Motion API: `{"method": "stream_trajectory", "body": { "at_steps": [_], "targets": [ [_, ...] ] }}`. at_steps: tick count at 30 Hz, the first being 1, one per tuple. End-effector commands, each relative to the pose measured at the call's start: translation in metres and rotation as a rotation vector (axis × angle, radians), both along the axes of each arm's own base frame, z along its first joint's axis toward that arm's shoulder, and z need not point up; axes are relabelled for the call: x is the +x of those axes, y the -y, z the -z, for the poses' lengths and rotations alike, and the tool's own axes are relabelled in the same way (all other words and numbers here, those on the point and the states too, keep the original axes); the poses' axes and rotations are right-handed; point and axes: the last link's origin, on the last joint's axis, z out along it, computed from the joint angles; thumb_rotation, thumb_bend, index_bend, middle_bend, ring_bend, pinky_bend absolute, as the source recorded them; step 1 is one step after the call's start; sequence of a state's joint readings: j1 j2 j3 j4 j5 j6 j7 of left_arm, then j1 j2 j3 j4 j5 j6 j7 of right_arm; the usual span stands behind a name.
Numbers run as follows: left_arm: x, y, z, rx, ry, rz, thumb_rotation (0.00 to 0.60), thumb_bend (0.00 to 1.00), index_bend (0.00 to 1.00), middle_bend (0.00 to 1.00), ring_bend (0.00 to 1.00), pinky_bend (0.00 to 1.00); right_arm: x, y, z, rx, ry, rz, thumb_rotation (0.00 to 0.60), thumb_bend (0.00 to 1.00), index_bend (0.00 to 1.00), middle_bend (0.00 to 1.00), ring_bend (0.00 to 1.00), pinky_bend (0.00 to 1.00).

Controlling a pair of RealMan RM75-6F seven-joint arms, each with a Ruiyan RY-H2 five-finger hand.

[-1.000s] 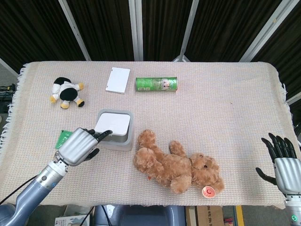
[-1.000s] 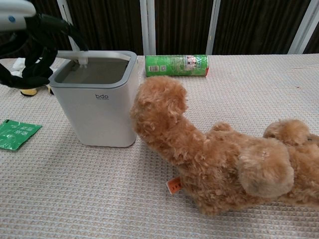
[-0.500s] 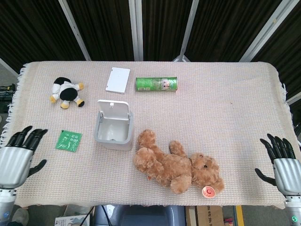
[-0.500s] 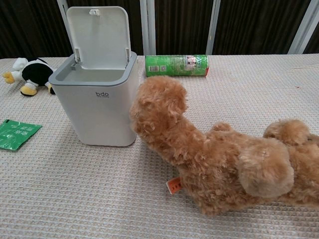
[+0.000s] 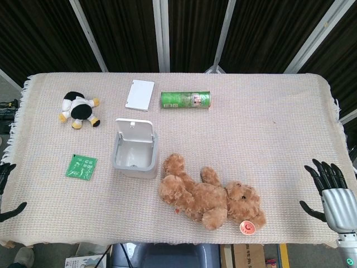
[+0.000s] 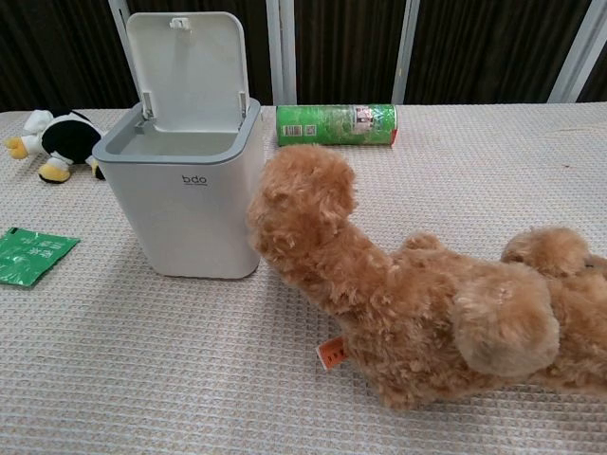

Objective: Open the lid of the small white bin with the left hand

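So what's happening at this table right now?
Nothing is being handled at this moment. The small white bin stands with its lid flipped up and open. The left robot hand is off at the table's edge, barely in view, and the right robot hand waits at the other side, fingers spread and empty. A brown teddy bear lies next to the bin.

A cloth-covered table [image 5: 268, 111] carries bin [image 5: 135, 149], teddy bear [image 5: 206, 192], green can [image 5: 186, 100], packet [image 5: 81, 167].
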State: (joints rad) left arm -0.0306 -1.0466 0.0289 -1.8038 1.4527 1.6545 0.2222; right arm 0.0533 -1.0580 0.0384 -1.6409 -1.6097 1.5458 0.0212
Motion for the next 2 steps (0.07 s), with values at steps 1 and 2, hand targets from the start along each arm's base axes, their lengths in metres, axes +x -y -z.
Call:
{"method": "stream_trajectory", "body": {
  "at_steps": [1, 2],
  "targets": [
    [-0.0025, 0.0016, -0.0037, 0.016, 0.002, 0.021, 0.6, 0.13, 0.14, 0.1, 0.02, 0.13, -0.0008, 0.0014, 0.0004, 0.002, 0.004, 0.003, 0.6, 0.19, 0.15, 0.06, 0.0, 0.0],
    [-0.0035, 0.0019, -0.0055, 0.023, 0.005, 0.02, 0.6, 0.13, 0.14, 0.1, 0.02, 0.13, -0.0016, 0.0017, 0.0007, 0.005, 0.001, 0.006, 0.6, 0.19, 0.15, 0.06, 0.0, 0.0]
  ]
}}
